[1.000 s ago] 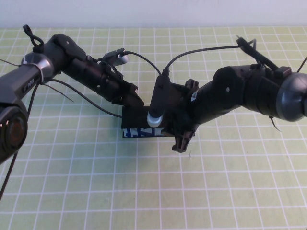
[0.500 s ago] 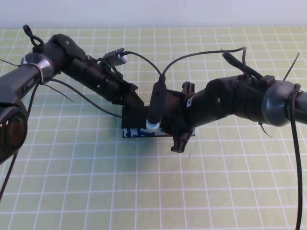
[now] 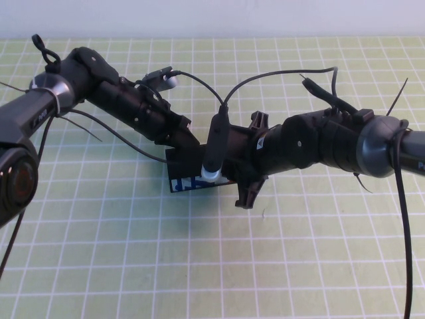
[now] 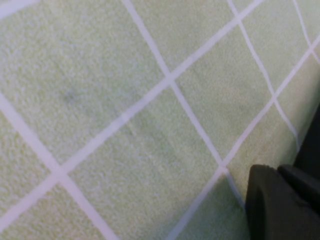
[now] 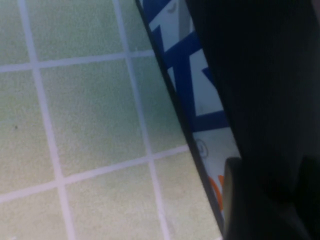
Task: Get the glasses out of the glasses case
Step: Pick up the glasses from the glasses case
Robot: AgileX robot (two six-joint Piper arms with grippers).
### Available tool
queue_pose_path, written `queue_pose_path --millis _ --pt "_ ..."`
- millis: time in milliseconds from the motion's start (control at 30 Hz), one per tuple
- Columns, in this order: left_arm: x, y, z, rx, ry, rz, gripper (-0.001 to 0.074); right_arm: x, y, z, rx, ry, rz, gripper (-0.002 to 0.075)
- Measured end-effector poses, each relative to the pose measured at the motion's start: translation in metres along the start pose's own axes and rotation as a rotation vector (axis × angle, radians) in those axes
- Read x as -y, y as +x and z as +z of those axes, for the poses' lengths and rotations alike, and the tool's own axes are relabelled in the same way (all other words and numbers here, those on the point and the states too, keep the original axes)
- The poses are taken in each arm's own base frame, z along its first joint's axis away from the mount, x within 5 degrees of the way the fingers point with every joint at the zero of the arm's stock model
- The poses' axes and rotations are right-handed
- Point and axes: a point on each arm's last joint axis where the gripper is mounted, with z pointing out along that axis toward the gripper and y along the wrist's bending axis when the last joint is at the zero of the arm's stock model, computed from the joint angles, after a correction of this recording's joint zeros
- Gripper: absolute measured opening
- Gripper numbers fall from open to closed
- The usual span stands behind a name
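Observation:
The glasses case [image 3: 194, 182] is a black box with a light blue strip printed in dark blue, lying at the middle of the mat. Its lid looks closed. The glasses are hidden. My left gripper [image 3: 187, 138] is down at the case's back left corner, touching it. My right gripper [image 3: 251, 159] is partly shut and straddles the case's right end, one finger behind it and one in front. The right wrist view shows the strip [image 5: 192, 95] with blue and orange print, the black lid above it, and one finger [image 5: 260, 205] close against the case.
The green mat with a white grid [image 3: 133, 266] covers the table. The left wrist view shows only the mat [image 4: 125, 115] and a black part of that gripper. Cables [image 3: 279, 74] arch over both arms above the case.
My right arm has swung a little to the left and turned at the wrist, its gripper staying over the case's right end. The left arm has not moved, but the case has turned a little, its right end swinging back.

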Motion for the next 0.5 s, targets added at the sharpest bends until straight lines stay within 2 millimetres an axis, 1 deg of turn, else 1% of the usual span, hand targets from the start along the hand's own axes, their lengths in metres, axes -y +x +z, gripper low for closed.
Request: queue_pose_path --millis 267,333,500 --pt "0.0000 0.0000 0.0000 0.000 0.000 0.000 -0.0004 0.0008 0.0005 0.0017 -0.001 0.011 -0.018 0.0195" --pt "0.0000 0.0000 0.0000 0.000 0.000 0.002 -0.0004 0.0009 0.0005 0.0017 -0.002 0.012 -0.023 0.0176" --pt "-0.0006 -0.0007 0.0000 0.008 -0.006 0.006 -0.0004 0.0015 0.0003 0.0017 0.000 0.018 -0.033 0.0097"
